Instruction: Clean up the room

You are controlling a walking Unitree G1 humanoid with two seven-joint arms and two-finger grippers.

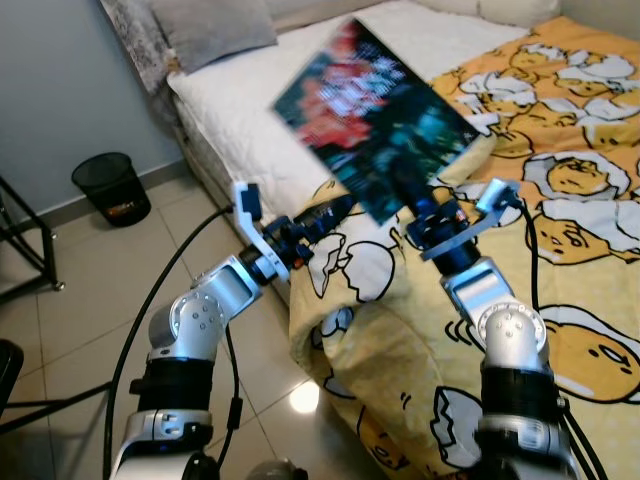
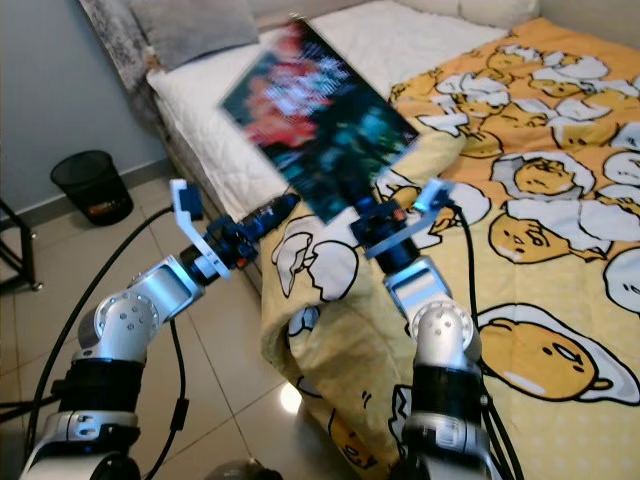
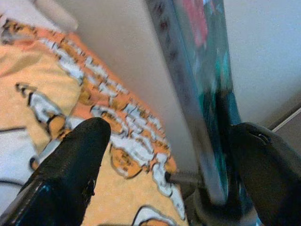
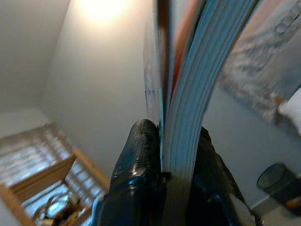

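Right gripper (image 4: pixel 162 155): I am clamping a thin, dark-covered red-and-teal book (image 1: pixel 375 115), its cover blurring beyond reading.
Left gripper (image 3: pixel 164 160): I am holding it parted beside that book.

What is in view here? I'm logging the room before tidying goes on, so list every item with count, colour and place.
Book: one, dark cover with red and teal, held up over the bed's edge.
Blanket: one, yellow-orange with egg cartoons, on the bed, hanging over its corner.
Bed sheet: one, white, on the mattress.
Pillows: one grey and at least one white, at the bed's head.
Waste bin: one, black, on the tiled floor by the wall.
Right gripper: shut on the book.
Left gripper: open, beside the book.
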